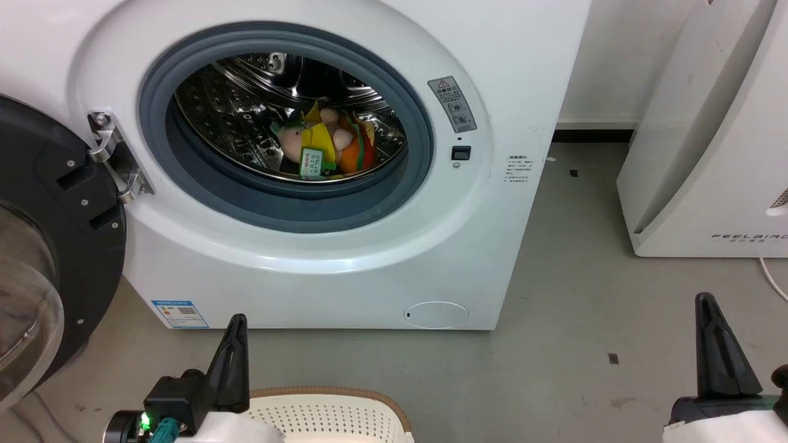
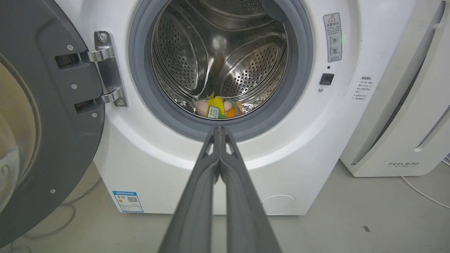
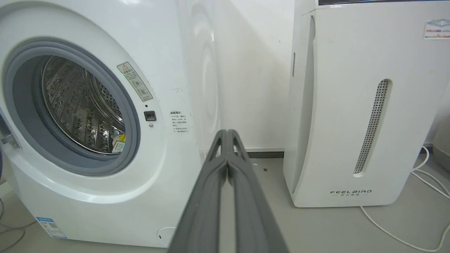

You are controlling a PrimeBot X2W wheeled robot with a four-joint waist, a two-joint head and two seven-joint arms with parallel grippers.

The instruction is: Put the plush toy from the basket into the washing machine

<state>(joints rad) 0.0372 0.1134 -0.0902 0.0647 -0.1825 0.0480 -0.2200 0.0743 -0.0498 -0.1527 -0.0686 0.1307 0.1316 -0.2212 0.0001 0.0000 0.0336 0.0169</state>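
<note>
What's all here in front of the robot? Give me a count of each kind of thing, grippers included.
Appliances: 2, the washing machine and the FEELBIRD appliance
Toys: 1, the plush toy, inside the machine
Baskets: 1, the basket
Grippers: 2, the left gripper and the right gripper, both shut
Total: 6

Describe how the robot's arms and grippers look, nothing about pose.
The left gripper and right gripper each have two long dark fingers tapering to a point, with small triangular cut-outs near the tips in the wrist views. The left sits on a black block with a green light and a teal connector. Both forearms are pale white shells.
</note>
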